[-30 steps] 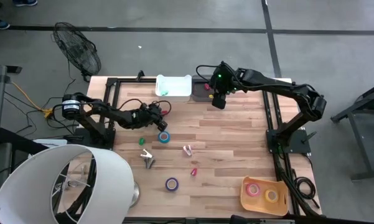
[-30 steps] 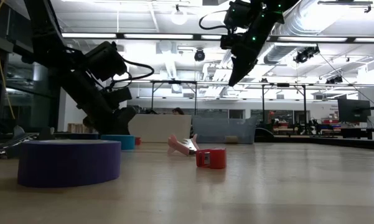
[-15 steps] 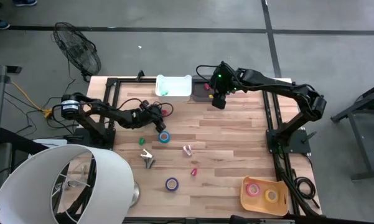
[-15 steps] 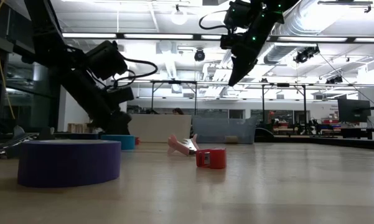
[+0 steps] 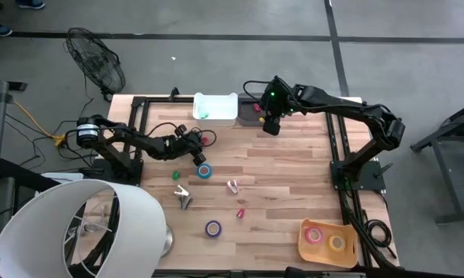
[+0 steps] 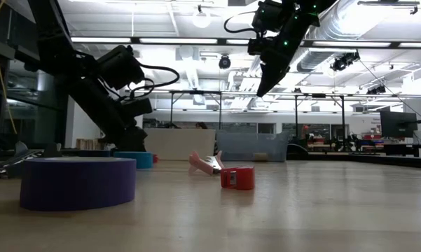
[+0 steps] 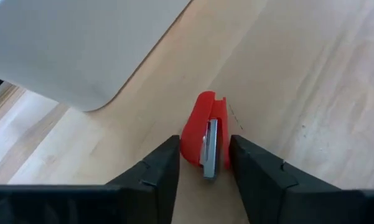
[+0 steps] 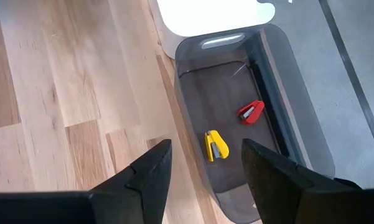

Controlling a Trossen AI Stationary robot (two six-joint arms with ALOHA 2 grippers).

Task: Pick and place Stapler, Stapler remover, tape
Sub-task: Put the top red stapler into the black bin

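Note:
A small red stapler lies on its side on the wooden table, near the white bin, with my left gripper closing on it. My right gripper hangs open above the dark bin, which holds a yellow stapler and a red one. A blue tape roll, a purple tape roll, a pink stapler remover and a silver one lie flat on the table, untouched. My left gripper has the red stapler between its two fingers, one on each long side. The fingers slant down from the table's left and lie along the stapler. The stapler rests on the table on its side, its metal underside facing one finger.
A white lamp shade covers the near left corner. An orange tray with tape rolls sits at the near right. A small green piece and a small red piece lie mid-table. A fan stands on the floor beyond.
My left gripper has rolled a little about its own pointing line while staying in place by the red stapler. My right arm has kept still.

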